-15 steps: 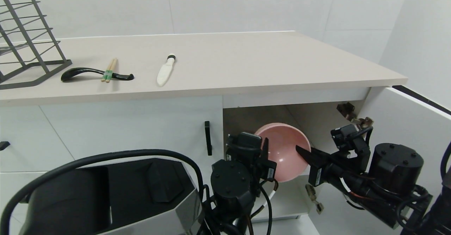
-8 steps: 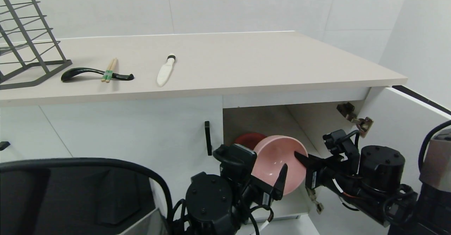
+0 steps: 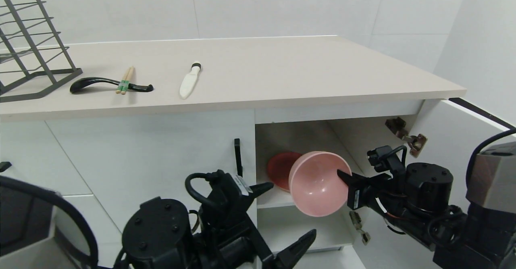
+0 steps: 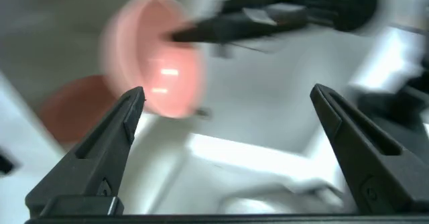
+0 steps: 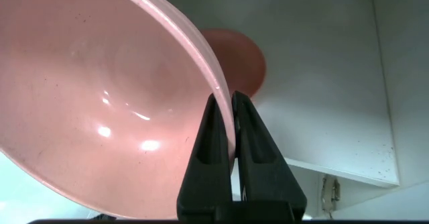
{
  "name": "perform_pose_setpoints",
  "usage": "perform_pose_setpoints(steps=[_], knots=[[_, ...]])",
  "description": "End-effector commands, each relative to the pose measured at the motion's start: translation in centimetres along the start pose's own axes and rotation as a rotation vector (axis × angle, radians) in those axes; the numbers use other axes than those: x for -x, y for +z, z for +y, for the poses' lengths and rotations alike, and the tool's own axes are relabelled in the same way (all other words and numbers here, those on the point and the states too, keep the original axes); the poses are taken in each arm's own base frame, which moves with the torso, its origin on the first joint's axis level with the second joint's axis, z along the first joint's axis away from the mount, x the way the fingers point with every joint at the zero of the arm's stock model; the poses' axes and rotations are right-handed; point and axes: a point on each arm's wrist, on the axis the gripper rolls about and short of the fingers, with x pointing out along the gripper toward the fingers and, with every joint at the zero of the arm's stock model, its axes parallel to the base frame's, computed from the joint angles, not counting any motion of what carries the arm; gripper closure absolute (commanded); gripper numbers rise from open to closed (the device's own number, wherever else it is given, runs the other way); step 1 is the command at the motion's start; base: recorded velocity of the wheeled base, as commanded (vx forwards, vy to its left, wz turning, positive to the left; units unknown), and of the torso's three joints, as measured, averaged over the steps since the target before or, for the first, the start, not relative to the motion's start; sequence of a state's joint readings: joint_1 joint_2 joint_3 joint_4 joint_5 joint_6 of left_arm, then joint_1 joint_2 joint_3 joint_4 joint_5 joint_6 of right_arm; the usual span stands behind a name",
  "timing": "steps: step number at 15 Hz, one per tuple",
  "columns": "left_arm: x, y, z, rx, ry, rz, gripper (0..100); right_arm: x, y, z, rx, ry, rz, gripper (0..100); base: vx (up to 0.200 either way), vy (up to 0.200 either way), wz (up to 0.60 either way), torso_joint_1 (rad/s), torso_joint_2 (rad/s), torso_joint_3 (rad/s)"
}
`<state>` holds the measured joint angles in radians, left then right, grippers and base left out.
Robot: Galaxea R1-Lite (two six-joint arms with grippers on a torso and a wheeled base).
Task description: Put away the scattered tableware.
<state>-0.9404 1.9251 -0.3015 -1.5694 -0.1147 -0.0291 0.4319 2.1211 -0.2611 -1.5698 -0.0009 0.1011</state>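
Note:
A pink bowl [image 3: 318, 182] hangs tilted in front of the open cabinet, with my right gripper [image 3: 342, 177] shut on its rim. The right wrist view shows the right gripper [image 5: 224, 110] pinching the bowl [image 5: 100, 117] at its edge. A red plate [image 3: 280, 170] lies on the cabinet shelf behind the bowl. My left gripper [image 3: 289, 210] stands open and empty, low and left of the bowl. On the counter lie a black spoon [image 3: 100, 84], chopsticks [image 3: 125, 80] and a white knife [image 3: 190, 80].
The cabinet door [image 3: 455, 140] stands open on the right beside my right arm. The neighbouring door with a black handle [image 3: 237, 158] is shut. A wire dish rack [image 3: 32, 47] stands at the counter's far left. A lower shelf [image 3: 306, 228] lies beneath the bowl.
My left arm moved to the left, away from the cabinet opening, uncovering the red plate. The right gripper shifted the bowl slightly lower and to the left.

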Motion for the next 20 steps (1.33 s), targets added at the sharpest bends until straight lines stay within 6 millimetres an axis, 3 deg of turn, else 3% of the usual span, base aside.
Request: perform_pose_setpoints(steps=[1, 3, 4, 6, 9, 12, 16, 20], knots=[[3.4, 1.1, 1.5, -0.003, -0.070, -0.012, 0, -0.6, -0.3, -0.1, -0.005, -0.004, 0.005, 100, 0.000, 0.000, 0.00, 0.000, 0.00, 0.000], [5.2, 1.3, 2.1, -0.028, -0.197, -0.009, 0, -1.3, -0.2, 0.0, -0.008, -0.001, -0.007, 100, 0.000, 0.000, 0.00, 0.000, 0.00, 0.000], [6.6, 1.0, 3.4, -0.091, -0.263, -0.001, 0, -2.5, 0.3, 0.0, -0.008, 0.005, -0.045, 100, 0.000, 0.000, 0.00, 0.000, 0.00, 0.000], [7.9, 0.3, 4.3, -0.143, -0.243, 0.026, 0, -4.2, 0.0, 0.2, -0.003, 0.012, -0.059, 100, 0.000, 0.000, 0.00, 0.000, 0.00, 0.000], [9.9, 0.8, 3.7, -0.152, -0.219, 0.010, 0, -5.4, -1.1, 0.1, -0.003, 0.010, -0.035, 100, 0.000, 0.000, 0.00, 0.000, 0.00, 0.000], [10.8, 1.9, 3.8, -0.174, -0.192, -0.044, 0, -6.1, -1.4, 0.0, -0.003, 0.008, -0.035, 100, 0.000, 0.000, 0.00, 0.000, 0.00, 0.000], [12.3, 3.5, 3.8, -0.095, -0.143, -0.114, 0, -8.8, -1.8, -0.1, -0.039, 0.018, -0.072, 100, 0.000, 0.000, 0.00, 0.000, 0.00, 0.000], [12.8, 4.2, 3.8, -0.062, 0.058, -0.157, 0, -11.0, -3.3, -1.4, -0.107, -0.008, -0.071, 100, 0.000, 0.000, 0.00, 0.000, 0.00, 0.000]])
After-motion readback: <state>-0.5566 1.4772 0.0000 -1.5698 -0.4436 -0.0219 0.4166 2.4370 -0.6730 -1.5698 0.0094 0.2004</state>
